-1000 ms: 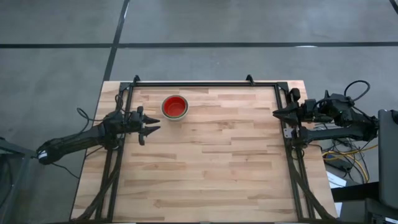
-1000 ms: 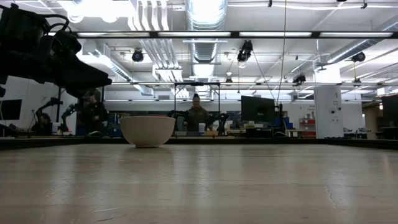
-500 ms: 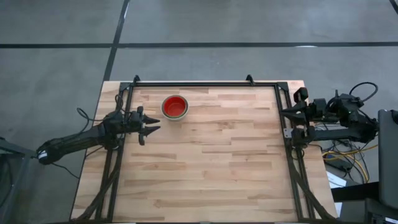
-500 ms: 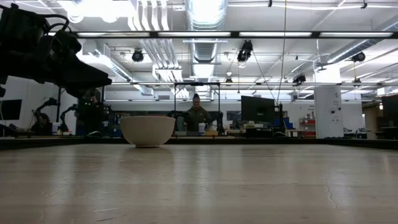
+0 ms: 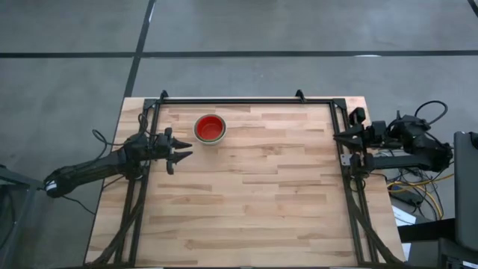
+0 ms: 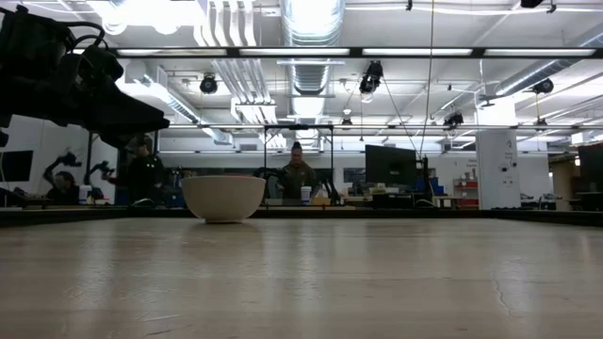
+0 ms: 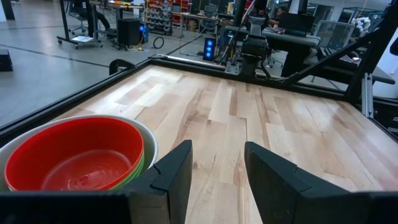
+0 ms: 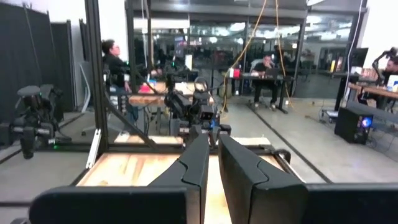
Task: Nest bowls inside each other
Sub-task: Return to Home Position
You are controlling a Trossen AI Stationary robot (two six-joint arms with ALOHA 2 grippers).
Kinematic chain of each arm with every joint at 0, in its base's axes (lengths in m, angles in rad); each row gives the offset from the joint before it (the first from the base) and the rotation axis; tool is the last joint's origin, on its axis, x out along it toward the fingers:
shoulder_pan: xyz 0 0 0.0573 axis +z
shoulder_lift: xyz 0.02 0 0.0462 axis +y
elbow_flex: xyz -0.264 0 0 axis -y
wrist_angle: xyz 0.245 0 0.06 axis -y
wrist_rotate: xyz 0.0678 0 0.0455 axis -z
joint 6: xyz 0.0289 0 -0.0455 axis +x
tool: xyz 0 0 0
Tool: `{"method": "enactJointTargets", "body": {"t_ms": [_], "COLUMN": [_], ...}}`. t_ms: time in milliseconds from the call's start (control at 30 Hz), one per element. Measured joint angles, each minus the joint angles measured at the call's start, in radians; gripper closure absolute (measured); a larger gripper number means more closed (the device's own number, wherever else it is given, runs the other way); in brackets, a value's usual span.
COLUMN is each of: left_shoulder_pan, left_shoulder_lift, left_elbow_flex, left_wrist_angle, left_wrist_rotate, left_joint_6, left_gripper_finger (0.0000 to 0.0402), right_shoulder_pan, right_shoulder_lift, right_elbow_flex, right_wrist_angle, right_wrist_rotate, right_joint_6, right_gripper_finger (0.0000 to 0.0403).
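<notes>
The bowls stand nested in one stack (image 5: 210,128) at the far left of the table: a red bowl (image 7: 74,155) innermost, a green rim (image 7: 140,167) around it, and a pale white-grey bowl (image 6: 223,198) outermost, resting by its base on the wood. My left gripper (image 5: 179,155) hovers open just near and left of the stack, pointing about level across the table, with nothing between its fingers (image 7: 217,149). My right gripper (image 5: 334,137) hangs shut over the table's right edge, far from the bowls; its fingers (image 8: 213,140) hold nothing.
A black metal frame (image 5: 239,100) runs along the table's far, left and right edges. Cables and equipment (image 5: 411,187) lie off the right side. Bare wood (image 5: 254,194) stretches from the middle to the near edge. People sit at desks beyond the table (image 6: 300,174).
My right arm has shifted slightly over the table's right edge, and its gripper has stayed shut. The bowls and my left gripper have kept still.
</notes>
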Motion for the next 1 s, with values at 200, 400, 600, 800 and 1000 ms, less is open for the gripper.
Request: {"method": "enactJointTargets", "body": {"t_ms": [200, 400, 600, 800, 1000], "left_shoulder_pan": [0.0, 0.0, 0.0, 0.0, 0.0], "left_shoulder_lift": [0.0, 0.0, 0.0, 0.0, 0.0], "left_elbow_flex": [0.0, 0.0, 0.0, 0.0, 0.0], "left_wrist_angle": [0.0, 0.0, 0.0, 0.0, 0.0], "left_wrist_rotate": [0.0, 0.0, 0.0, 0.0, 0.0], "left_joint_6": [0.0, 0.0, 0.0, 0.0, 0.0], "left_gripper_finger": [0.025, 0.025, 0.025, 0.025, 0.025], "right_shoulder_pan": [0.0, 0.0, 0.0, 0.0, 0.0], "right_shoulder_lift": [-0.033, -0.073, -0.104, -0.116, -0.122], "right_elbow_flex": [-0.097, -0.17, -0.247, -0.301, -0.333], "right_wrist_angle": [0.163, 0.194, 0.264, 0.273, 0.28], "right_wrist_rotate": [0.0, 0.023, 0.027, 0.03, 0.051], "right_joint_6": [0.002, 0.038, 0.048, 0.071, 0.084], "right_gripper_finger": [0.0369, 0.0369, 0.0369, 0.0369, 0.0369]}}
